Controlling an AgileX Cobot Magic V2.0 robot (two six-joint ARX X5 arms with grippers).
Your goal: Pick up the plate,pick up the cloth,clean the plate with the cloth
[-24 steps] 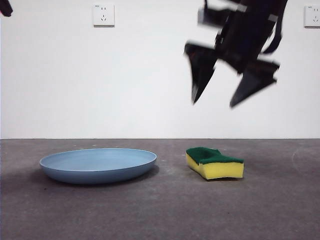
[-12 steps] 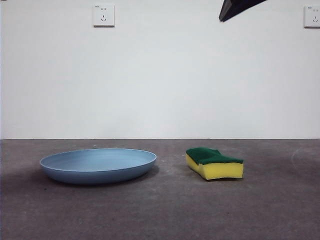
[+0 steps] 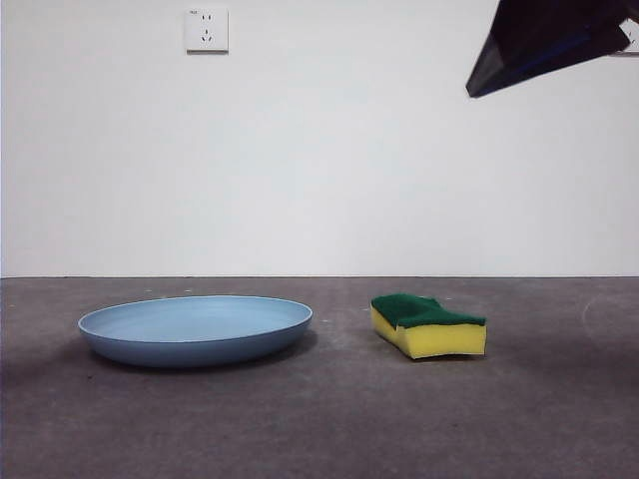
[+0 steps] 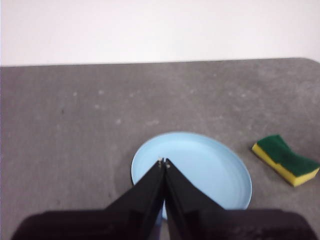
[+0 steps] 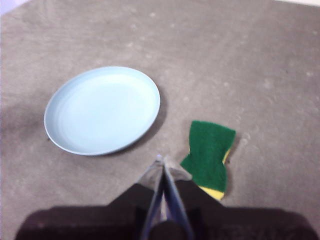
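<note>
Both grippers, left [image 4: 163, 163] and right [image 5: 162, 161], hung closed, empty. Plate [image 3: 196, 329] looked stiff, light: I'd pinch its 3 o'clock rim. Sponge [image 3: 428, 324] looked soft.

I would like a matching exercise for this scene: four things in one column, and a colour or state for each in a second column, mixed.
Things:
1. plate
2. sponge
3. wall socket
4. left gripper

Descriptions:
A. white, high on the wall
B. fingers shut, holding nothing
C. light blue, lying flat on the table
D. yellow with a green top

Pairs: 1-C, 2-D, 3-A, 4-B
</note>
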